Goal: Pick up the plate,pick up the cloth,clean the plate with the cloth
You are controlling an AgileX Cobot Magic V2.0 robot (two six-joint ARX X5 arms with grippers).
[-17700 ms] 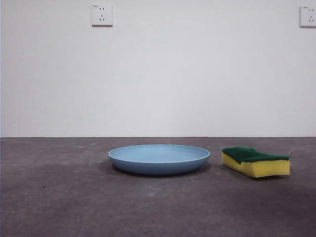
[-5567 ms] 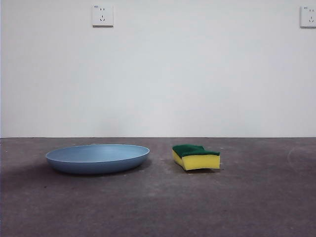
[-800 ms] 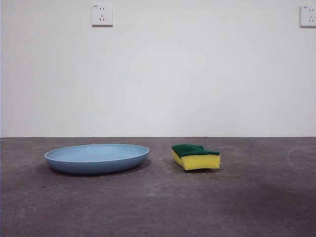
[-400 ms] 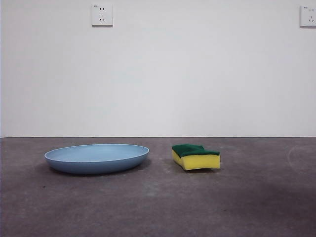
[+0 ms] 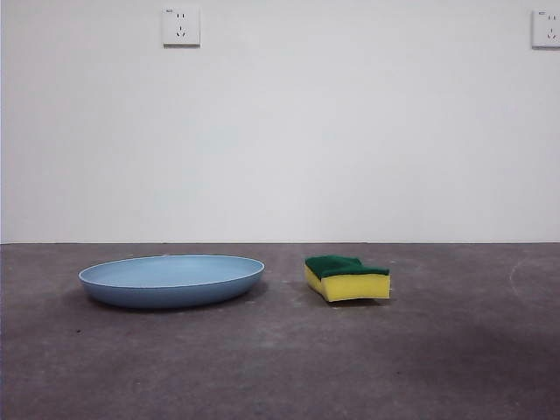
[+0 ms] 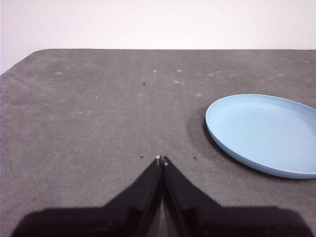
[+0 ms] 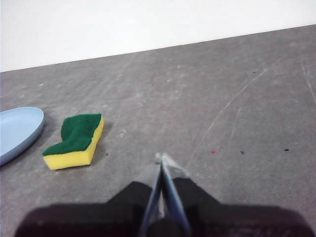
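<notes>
Plate sits flat on the table, left of centre in front view, nothing touching it; from 1.0 s and 0.5 s back I see no real shift, so nothing has just changed and both things have already been handled and set down. The cloth is really a yellow sponge block with green scouring face up, lying just right of the plate with a clear gap between them, also not being touched now. Versus 18 s ago both sit further left: the plate was near centre and the sponge well to the right, and the sponge shows a different, shorter face now, so I read it as turned. At 6.8 s ago the layout already matches this one. Left gripper hangs above bare table with the plate off to one side of it, jaws pressed together, holding nothing. Right gripper likewise has its jaws closed and empty, the sponge near but apart from it, the plate's edge beyond. Neither arm shows in front view. My read: both arms need to open before any new grasp
</notes>
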